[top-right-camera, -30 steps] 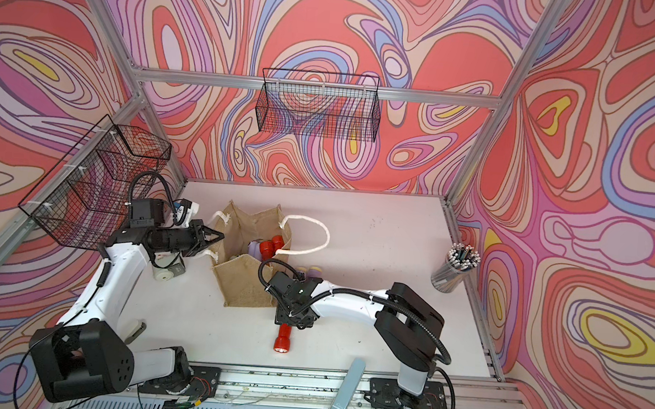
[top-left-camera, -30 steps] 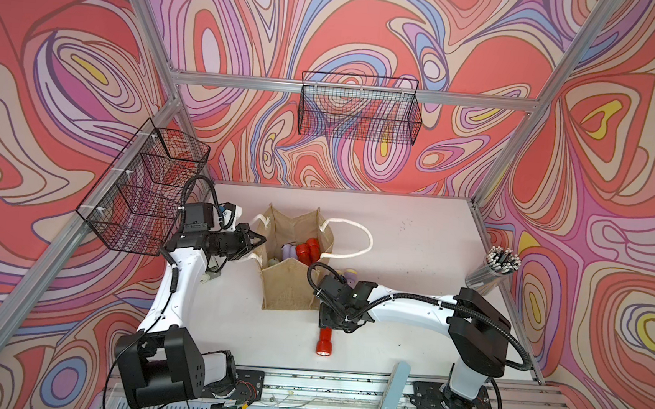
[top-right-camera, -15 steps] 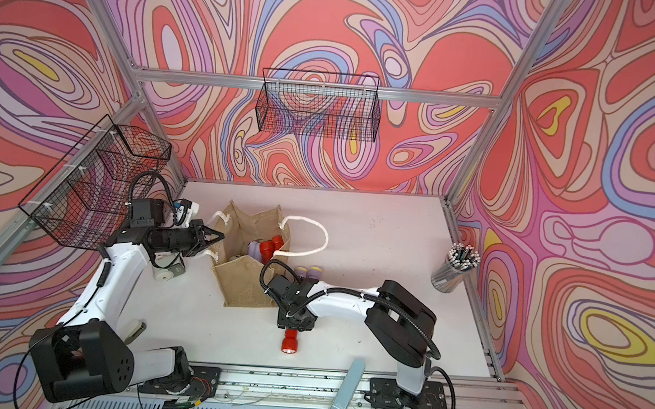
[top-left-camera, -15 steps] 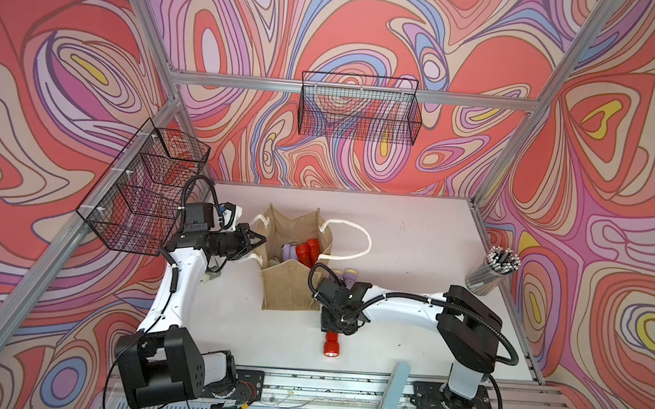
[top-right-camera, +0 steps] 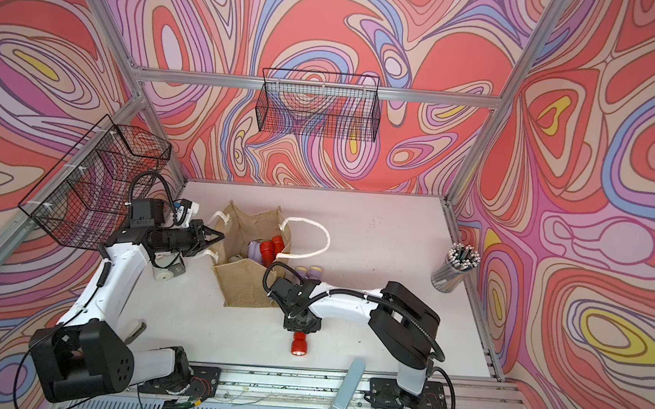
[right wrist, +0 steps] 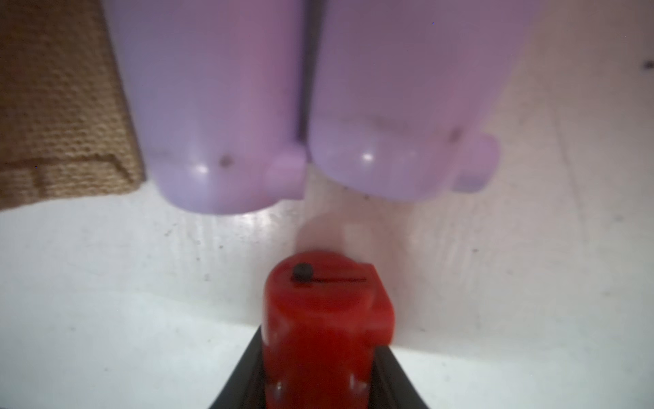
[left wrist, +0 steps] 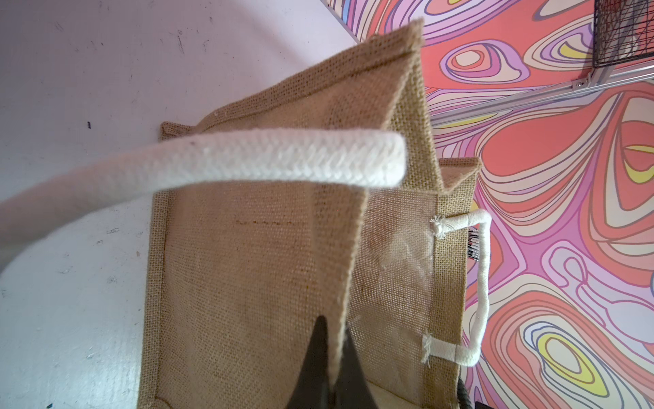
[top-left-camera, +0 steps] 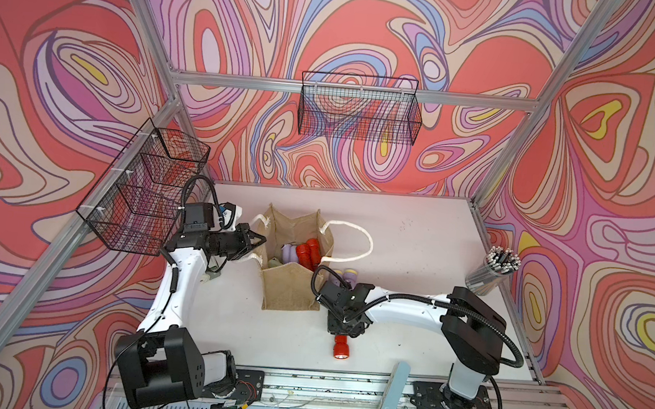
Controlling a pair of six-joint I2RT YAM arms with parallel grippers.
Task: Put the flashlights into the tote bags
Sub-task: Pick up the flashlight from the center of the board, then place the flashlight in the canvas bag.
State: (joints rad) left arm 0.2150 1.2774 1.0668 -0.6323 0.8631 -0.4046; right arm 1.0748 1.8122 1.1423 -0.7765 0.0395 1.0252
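The left end effector (left wrist: 332, 368) clamps the bag (left wrist: 247, 265) by its wall. The right end effector (top-left-camera: 344, 330) straddles the red flashlight (top-left-camera: 340, 348) on the table (top-left-camera: 413, 260) at the bag's five o'clock (grip unclear). Held near its tail, it could droop and slip.

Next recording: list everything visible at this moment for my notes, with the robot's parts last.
tote bag: one, tan burlap with white rope handles, upright mid-table, mouth open.
bagged flashlights: several, red, lilac and pale green, inside the tote bag; exact count hidden.
lilac flashlights: two, lilac, side by side on the table beside the bag.
red flashlight: one, red, lying near the table's front edge.
wire baskets: two, black, one on the back wall, one on the left wall.
cup of grey rods: one, clear, at the table's right edge.
pale blue slab: one, at the front rail.
table: one, white.
left claw: black, shut on the tote bag's wall.
right claw: black, astride the red flashlight; grip unclear.
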